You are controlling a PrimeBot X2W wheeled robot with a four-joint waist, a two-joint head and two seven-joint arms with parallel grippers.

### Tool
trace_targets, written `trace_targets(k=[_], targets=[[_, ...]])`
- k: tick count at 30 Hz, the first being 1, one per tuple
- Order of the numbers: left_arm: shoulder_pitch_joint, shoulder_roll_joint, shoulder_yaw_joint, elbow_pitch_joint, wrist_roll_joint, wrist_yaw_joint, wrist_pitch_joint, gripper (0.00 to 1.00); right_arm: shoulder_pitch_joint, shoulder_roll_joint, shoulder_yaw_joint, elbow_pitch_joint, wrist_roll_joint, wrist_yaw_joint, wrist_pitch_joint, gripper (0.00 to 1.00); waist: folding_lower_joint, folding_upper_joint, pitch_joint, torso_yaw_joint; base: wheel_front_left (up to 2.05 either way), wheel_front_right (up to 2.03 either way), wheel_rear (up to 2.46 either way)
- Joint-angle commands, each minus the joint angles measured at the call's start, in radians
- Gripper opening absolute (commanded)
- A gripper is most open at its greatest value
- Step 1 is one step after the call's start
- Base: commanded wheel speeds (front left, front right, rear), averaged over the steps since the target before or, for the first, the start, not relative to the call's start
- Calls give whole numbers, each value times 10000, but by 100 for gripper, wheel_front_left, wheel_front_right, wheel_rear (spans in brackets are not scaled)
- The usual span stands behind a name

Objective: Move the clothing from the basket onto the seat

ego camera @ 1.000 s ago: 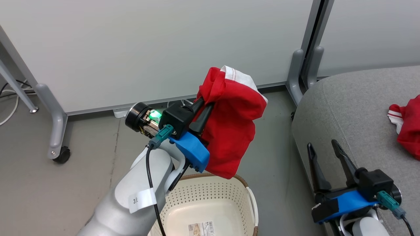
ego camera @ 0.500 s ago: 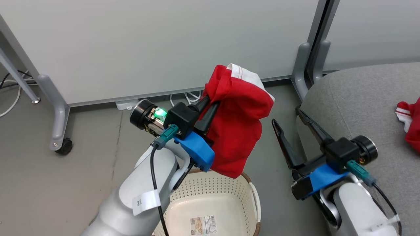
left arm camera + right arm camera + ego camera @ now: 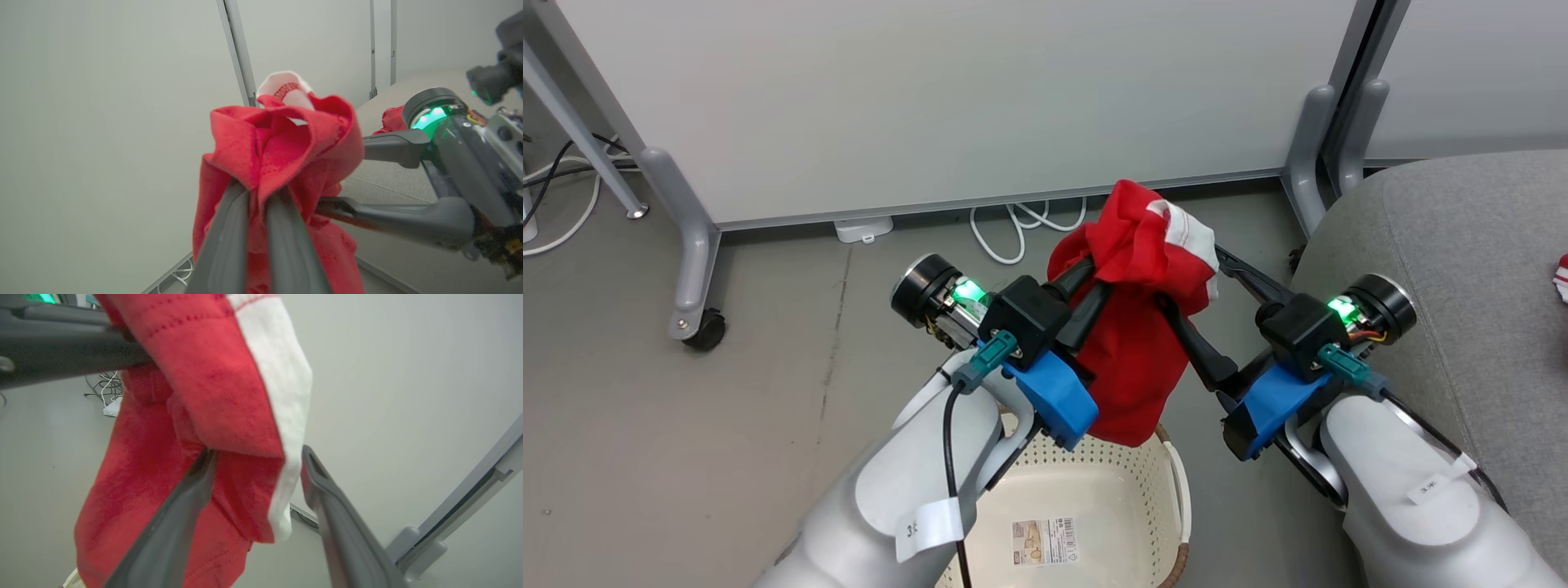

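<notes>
we see the left gripper (image 3: 259,191) clamped on a bunched fold of the red clothing (image 3: 286,143), which hangs down around its fingers. the right gripper (image 3: 343,175) reaches in from the right with its fingers spread, the lower one touching the fabric. behind it, another red garment (image 3: 391,120) lies on the grey seat (image 3: 392,183).

A white cable (image 3: 1015,231) loops on the grey floor (image 3: 686,425) near a power strip (image 3: 863,229). A partition (image 3: 947,98) stands behind, on a castor (image 3: 704,330).
</notes>
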Motion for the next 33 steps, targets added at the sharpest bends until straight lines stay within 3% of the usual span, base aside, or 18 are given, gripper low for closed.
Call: trace_targets(k=[1, 10, 11, 12, 13, 33], targets=[[-78, -7, -49, -48, 37, -60, -46, 0, -224, -56, 117, 68, 59, 1, -38, 100, 0, 0, 22, 35, 0, 0, 0], [-205, -78, -676, -89, -215, -49, -47, 0, -800, -58, 1031, 244, 612, 1, -38, 100, 0, 0, 21, 193, 0, 0, 0], [-216, -83, -725, -93, -263, -49, -47, 0, -772, -46, 1090, 250, 669, 1, -38, 84, 0, 0, 11, 200, 0, 0, 0], [-212, -87, -757, -96, -288, -49, -47, 0, -752, -42, 1129, 262, 720, 1, -38, 36, 0, 0, 1, 201, 0, 0, 0], [-209, -89, -789, -93, -297, -50, -47, 0, -741, -50, 1151, 280, 761, 1, -38, 0, 0, 0, -8, 202, 0, 0, 0], [-228, -80, -813, 30, -448, -51, -47, 0, -522, -117, 1199, 229, 997, 1, -38, 0, 0, 0, -88, 121, 0, 0, 0]])
